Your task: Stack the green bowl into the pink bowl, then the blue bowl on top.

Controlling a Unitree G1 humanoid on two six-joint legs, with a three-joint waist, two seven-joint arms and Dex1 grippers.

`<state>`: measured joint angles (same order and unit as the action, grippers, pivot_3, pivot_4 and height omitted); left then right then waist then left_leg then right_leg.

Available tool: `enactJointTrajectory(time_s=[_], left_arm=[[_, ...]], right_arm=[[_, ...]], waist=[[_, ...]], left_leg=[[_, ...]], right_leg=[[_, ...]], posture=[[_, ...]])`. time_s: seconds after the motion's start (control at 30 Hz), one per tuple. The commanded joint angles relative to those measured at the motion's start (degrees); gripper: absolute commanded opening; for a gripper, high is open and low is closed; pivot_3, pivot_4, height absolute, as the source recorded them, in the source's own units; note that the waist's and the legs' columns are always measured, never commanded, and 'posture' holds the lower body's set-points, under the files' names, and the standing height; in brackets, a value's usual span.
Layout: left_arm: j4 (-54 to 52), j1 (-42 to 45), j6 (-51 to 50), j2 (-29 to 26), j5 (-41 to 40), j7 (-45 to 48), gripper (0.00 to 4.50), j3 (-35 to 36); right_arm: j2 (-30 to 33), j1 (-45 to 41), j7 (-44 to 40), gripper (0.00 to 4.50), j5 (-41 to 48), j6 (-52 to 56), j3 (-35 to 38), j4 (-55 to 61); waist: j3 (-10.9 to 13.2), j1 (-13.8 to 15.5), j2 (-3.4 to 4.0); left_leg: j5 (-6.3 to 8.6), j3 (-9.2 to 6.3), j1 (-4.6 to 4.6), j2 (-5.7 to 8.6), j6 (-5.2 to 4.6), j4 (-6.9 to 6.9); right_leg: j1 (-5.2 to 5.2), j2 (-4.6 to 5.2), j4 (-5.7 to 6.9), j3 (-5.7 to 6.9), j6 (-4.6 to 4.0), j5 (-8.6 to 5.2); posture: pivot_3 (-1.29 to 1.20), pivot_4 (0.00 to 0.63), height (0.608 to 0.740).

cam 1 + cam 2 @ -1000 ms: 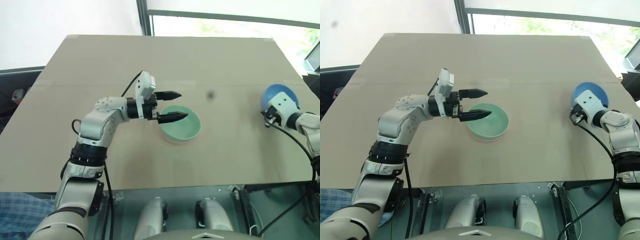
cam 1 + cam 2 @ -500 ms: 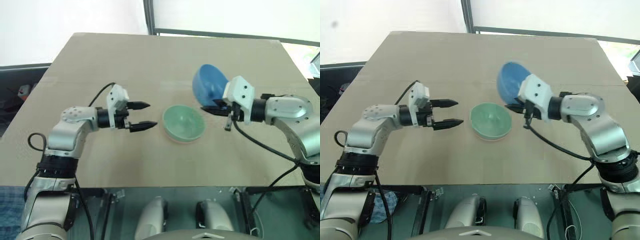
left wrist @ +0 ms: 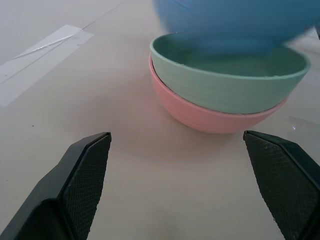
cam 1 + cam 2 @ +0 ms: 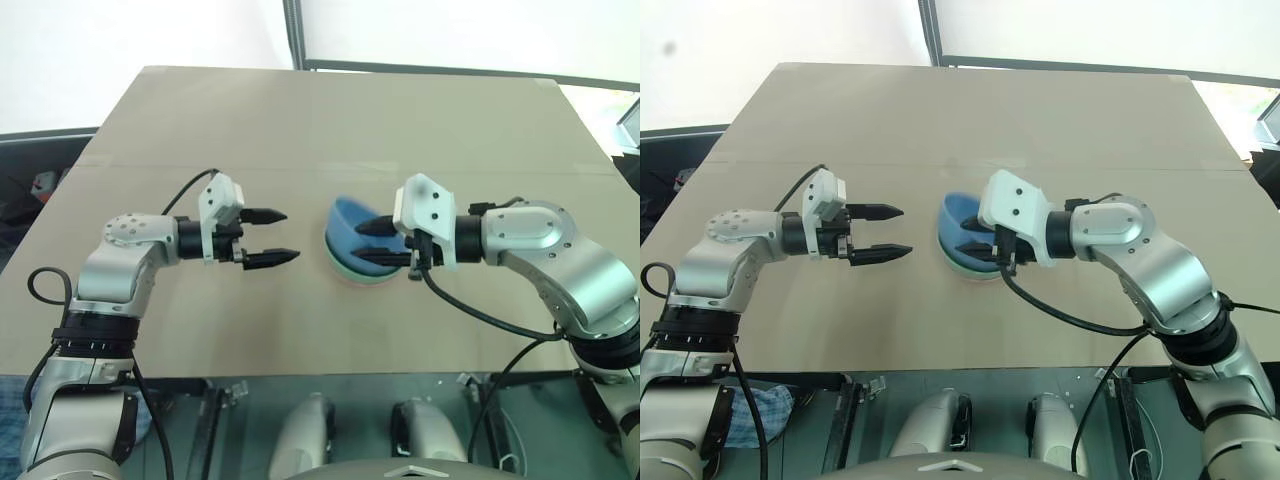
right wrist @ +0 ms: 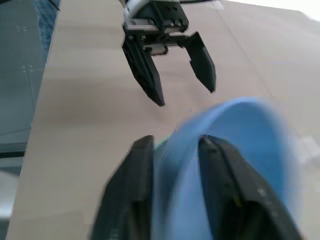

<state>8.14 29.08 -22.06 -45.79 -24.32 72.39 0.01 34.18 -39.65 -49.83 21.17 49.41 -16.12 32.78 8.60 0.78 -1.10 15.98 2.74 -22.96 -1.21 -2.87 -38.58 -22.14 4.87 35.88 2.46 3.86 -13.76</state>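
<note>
The green bowl (image 3: 225,85) sits nested in the pink bowl (image 3: 210,117) at the table's middle. The blue bowl (image 4: 350,215) lies tilted on top of them, blurred in both wrist views. My right gripper (image 4: 360,243) reaches in from the right. Its fingers (image 5: 142,170) are spread on either side of the blue bowl's near rim (image 5: 175,155), one inside and one outside, so it looks open. My left gripper (image 4: 290,236) hovers open and empty just left of the stack, pointing at it, a short gap away.
The brown table (image 4: 330,120) stretches far behind the stack, and a tape seam (image 3: 40,47) crosses it. Its front edge (image 4: 300,372) lies close below both arms. A window frame (image 4: 295,35) stands beyond the far edge.
My right arm swung the blue bowl up from the far right to over the green and pink stack, and its fingers spread apart. My left gripper drew back to the left, still open.
</note>
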Motion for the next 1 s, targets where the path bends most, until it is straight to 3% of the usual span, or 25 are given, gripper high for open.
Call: enactJointTrajectory(time_s=[0.03, 0.07, 0.23, 0.37, 0.53, 0.73, 1.0], left_arm=[[-1.95, 0.8, -1.08, 0.02, -2.08, 0.1, 4.5, 2.37], [-2.38, 0.73, -1.58, 0.15, -2.62, 0.07, 4.5, 2.57], [-7.21, -1.75, -4.07, 1.67, -4.5, -4.62, 4.5, 4.8], [-11.79, -5.07, -7.42, 2.84, -5.59, -10.69, 4.5, 7.5], [-20.3, -13.97, -9.47, 3.59, -6.95, -16.46, 4.5, 11.34], [-26.26, -22.92, -8.25, 4.07, -7.23, -19.97, 4.5, 15.18], [-31.63, -30.47, -6.77, 5.09, -6.8, -24.13, 4.5, 18.29]], right_arm=[[1.09, -1.16, 0.42, 3.23, 0.57, -0.09, 1.5, 1.55], [1.53, -1.02, 0.21, 3.64, 0.75, 0.02, 1.79, 1.5], [4.89, 5.69, 2.35, 3.64, 1.99, -1.51, 12.83, -1.98], [6.49, 15.91, 2.58, 3.64, 3.44, -6.91, 24.98, -6.17], [7.48, 30.77, -2.99, 3.64, 5.29, -16.16, 33.85, -8.37], [8.54, 42.4, -8.98, 3.64, 4.29, -27.25, 36.88, -13.16], [8.33, 44.68, -15.31, 3.64, 5.6, -38.5, 38.12, -22.32]], waist=[[0.0, -0.03, 0.0], [0.0, -0.02, 0.0], [-0.03, 0.19, -0.05], [-0.03, 0.07, -0.06], [-0.04, -0.09, -0.05], [-0.03, -0.08, -0.03], [-0.05, 0.13, -0.06]], left_leg=[[0.0, 0.0, 0.0, 0.0, 0.0, 0.0], [0.0, 0.0, 0.0, 0.0, 0.0, 0.0], [0.01, -0.02, -0.02, -0.02, -0.01, 0.0], [0.04, 0.01, -0.01, 0.0, -0.06, 0.0], [0.03, 0.05, 0.08, -0.06, -0.05, 0.14], [0.03, 0.11, 0.34, -0.08, -0.05, 0.0], [0.05, 0.1, 0.64, -0.08, -0.05, 0.02]], right_leg=[[0.0, 0.0, 0.0, 0.0, 0.0, 0.0], [0.0, 0.0, 0.0, 0.0, 0.0, 0.0], [0.01, 0.03, -0.02, 0.0, 0.0, 0.0], [0.06, 0.07, -0.03, -0.02, 0.01, 0.0], [0.07, 0.05, -0.07, -0.1, 0.0, 0.0], [0.21, 0.08, -0.1, -0.19, -0.01, 0.0], [0.45, 0.12, -0.08, -0.24, -0.05, -0.01]], posture=[[0.0, 0.15, 0.74], [0.0, 0.15, 0.74], [0.0, 0.15, 0.74], [0.0, 0.15, 0.74], [0.0, 0.15, 0.74], [0.0, 0.15, 0.74], [0.0, 0.15, 0.74]])
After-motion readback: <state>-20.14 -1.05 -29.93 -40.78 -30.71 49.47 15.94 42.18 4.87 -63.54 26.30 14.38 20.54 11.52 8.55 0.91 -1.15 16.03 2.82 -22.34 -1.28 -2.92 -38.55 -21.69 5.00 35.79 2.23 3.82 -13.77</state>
